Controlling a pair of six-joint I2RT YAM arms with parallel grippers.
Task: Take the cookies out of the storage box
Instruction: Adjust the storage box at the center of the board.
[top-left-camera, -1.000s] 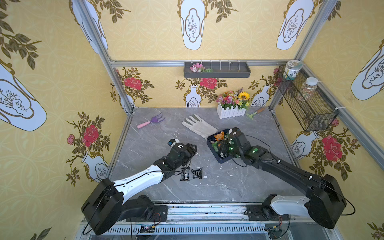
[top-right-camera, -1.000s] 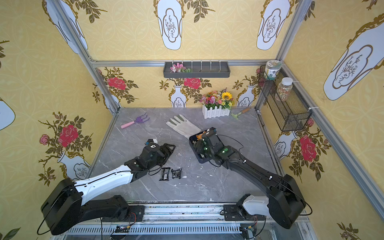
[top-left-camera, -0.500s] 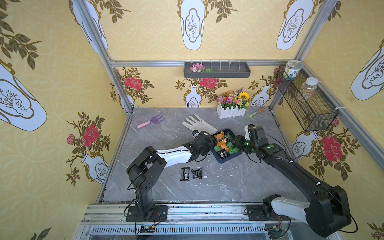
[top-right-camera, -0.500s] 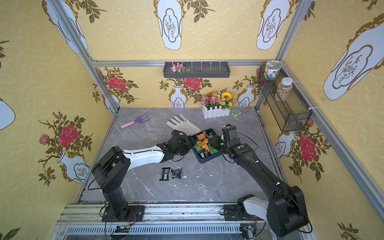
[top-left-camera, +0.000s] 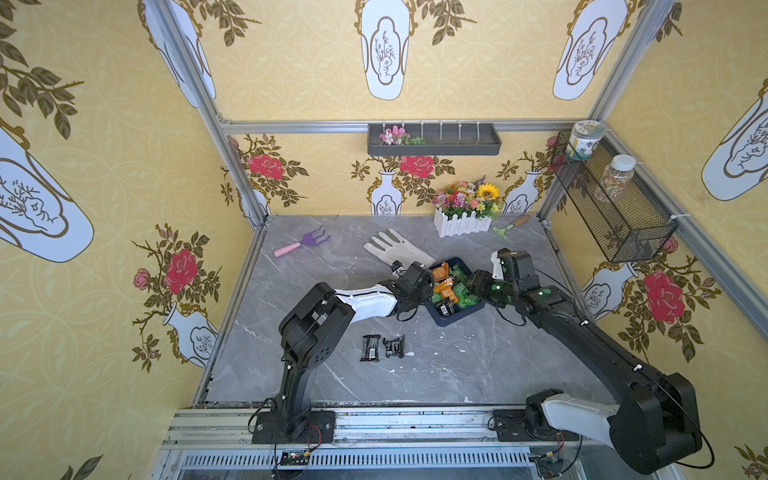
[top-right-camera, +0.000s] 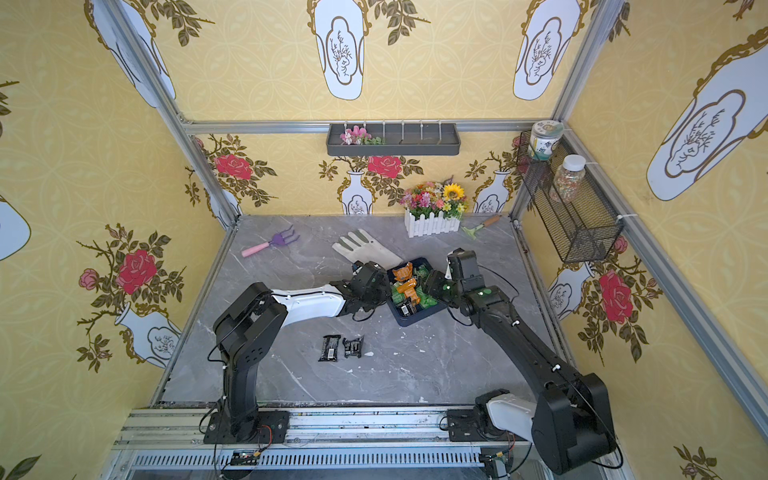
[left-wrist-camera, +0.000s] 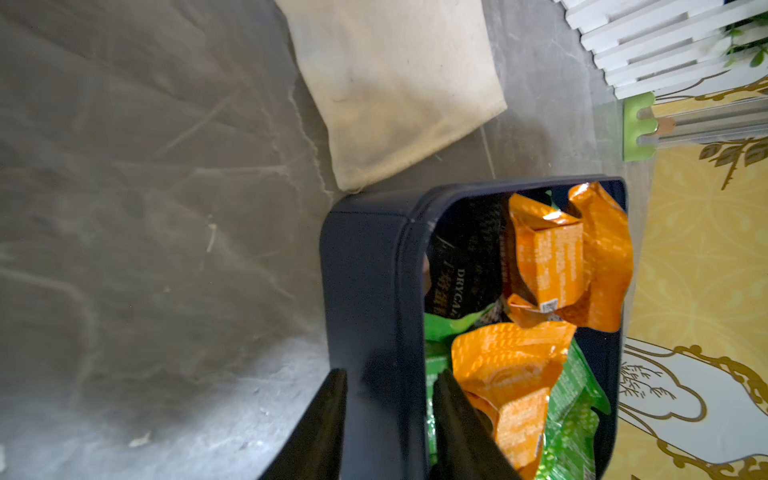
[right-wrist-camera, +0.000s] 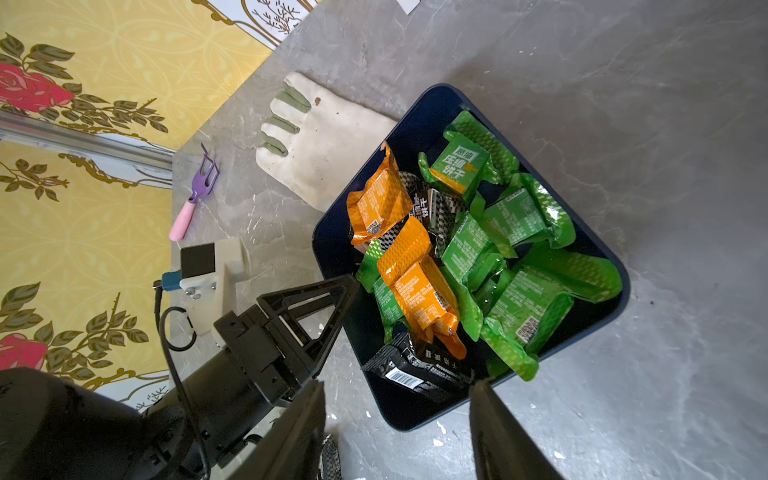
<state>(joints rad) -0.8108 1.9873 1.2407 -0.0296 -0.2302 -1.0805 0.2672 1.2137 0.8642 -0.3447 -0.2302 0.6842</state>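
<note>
The left end effector (left-wrist-camera: 388, 382) straddles a wall of the storage box (top-left-camera: 446, 322); clamped or not, I cannot tell. The right end effector (right-wrist-camera: 397, 395) hangs open over the cookies (right-wrist-camera: 469, 249) inside, right of bench (top-left-camera: 457, 365) centre.

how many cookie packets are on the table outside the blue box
2. A flat black packet lies on the table, nearer the left arm; a crumpled black packet sits just beside it. Others may be hidden.
</note>
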